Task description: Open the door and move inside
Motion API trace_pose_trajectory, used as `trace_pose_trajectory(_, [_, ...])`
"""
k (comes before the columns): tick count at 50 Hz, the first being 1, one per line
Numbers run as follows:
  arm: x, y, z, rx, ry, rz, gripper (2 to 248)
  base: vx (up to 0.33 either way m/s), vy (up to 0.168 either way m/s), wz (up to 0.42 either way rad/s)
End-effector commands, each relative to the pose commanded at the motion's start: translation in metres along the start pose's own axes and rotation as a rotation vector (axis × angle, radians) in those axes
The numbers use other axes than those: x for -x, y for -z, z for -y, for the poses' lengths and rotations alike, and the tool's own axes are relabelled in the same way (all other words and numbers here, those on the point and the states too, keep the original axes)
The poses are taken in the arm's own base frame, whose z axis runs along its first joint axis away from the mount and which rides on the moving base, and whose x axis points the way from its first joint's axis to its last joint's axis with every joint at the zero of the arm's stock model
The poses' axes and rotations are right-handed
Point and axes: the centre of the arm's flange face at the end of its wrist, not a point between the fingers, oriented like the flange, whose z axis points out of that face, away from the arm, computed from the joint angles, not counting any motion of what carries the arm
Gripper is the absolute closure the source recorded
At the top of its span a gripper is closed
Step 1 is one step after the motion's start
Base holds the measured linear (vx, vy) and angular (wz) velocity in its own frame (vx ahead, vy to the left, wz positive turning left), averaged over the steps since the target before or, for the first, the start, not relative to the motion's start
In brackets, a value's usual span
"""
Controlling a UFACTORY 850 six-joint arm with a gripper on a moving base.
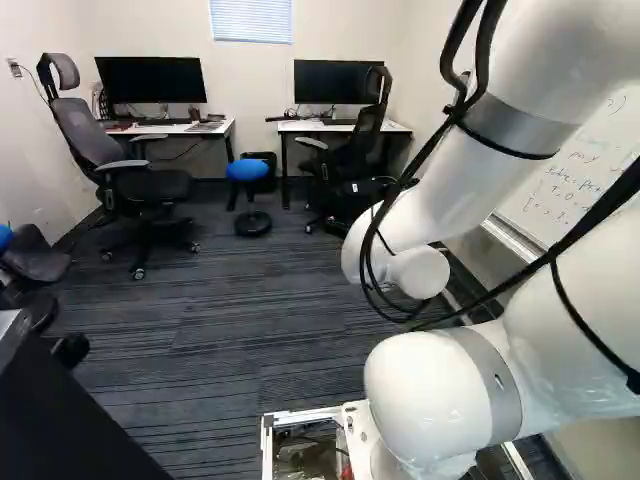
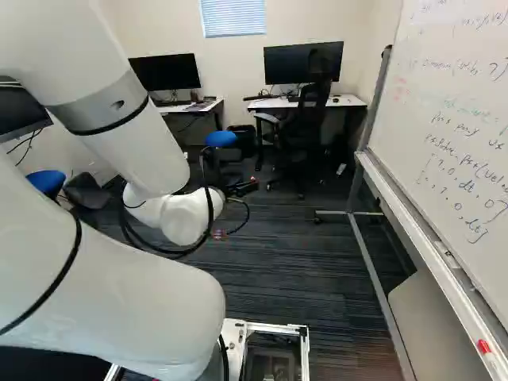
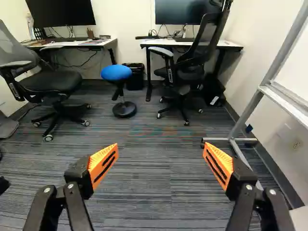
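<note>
Striped carpet (image 3: 144, 168) ran from the base (image 1: 274, 420) to the far wall (image 3: 127, 29), where two worktops (image 3: 103, 43) stood against it, likely to leave the middle for passing. Each carried a screen (image 3: 60, 12) and had a chair (image 3: 48, 82) beside it, ready for a sitter; a blue stool (image 3: 116, 73) stood between the chairs. At the right of the right base view, a whiteboard (image 2: 456, 103) leaned back on its stand, a red marker (image 2: 483, 347) on the ledge, handy for writing. Ahead of the arm (image 1: 420, 395), the claw (image 3: 160, 154) was spread wide over the carpet, holding nothing, its orange pads (image 3: 103, 163) well apart. No view showed the door. It had probably been opened and passed already; if so, only a little driving remained, with care for the whiteboard's feet.
</note>
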Motion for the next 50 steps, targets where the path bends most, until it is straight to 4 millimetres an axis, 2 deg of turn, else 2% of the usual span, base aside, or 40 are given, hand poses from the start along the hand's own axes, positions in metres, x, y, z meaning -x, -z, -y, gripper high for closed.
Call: trace_pose_trajectory(50, [0.0, 0.0, 0.0, 0.0, 0.0, 0.0, 3, 0.216, -0.001, -0.012])
